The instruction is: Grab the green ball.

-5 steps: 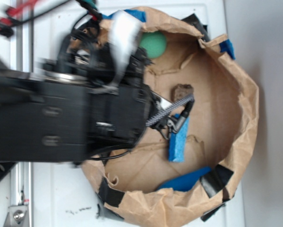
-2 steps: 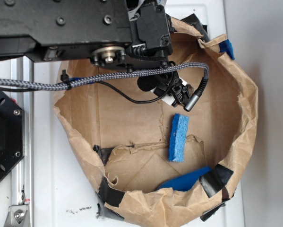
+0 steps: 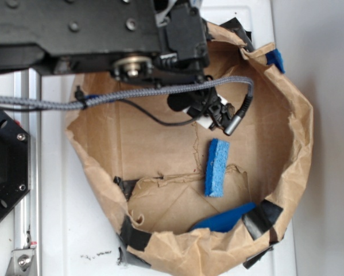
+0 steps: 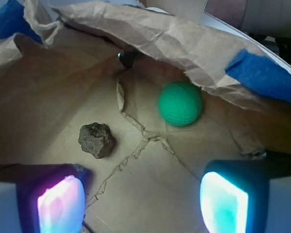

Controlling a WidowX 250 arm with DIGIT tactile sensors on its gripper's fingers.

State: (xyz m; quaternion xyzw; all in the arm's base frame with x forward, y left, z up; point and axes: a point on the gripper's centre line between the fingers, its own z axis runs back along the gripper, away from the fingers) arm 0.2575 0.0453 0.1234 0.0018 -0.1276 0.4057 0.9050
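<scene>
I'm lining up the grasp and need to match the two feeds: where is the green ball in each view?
Exterior: not visible; the arm covers the upper part of the paper bag where it would be.
Wrist: the green ball sits right of centre, upper half, under the folded bag wall, ahead of the open gripper, apart from the brown rock.
Shared landmark: the blue tape on the bag's rim.

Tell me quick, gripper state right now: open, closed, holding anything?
Gripper: open and empty, fingers spread wide. The green ball lies ahead of it, untouched, on the brown paper, with the brown rock nearer the left finger.
</scene>
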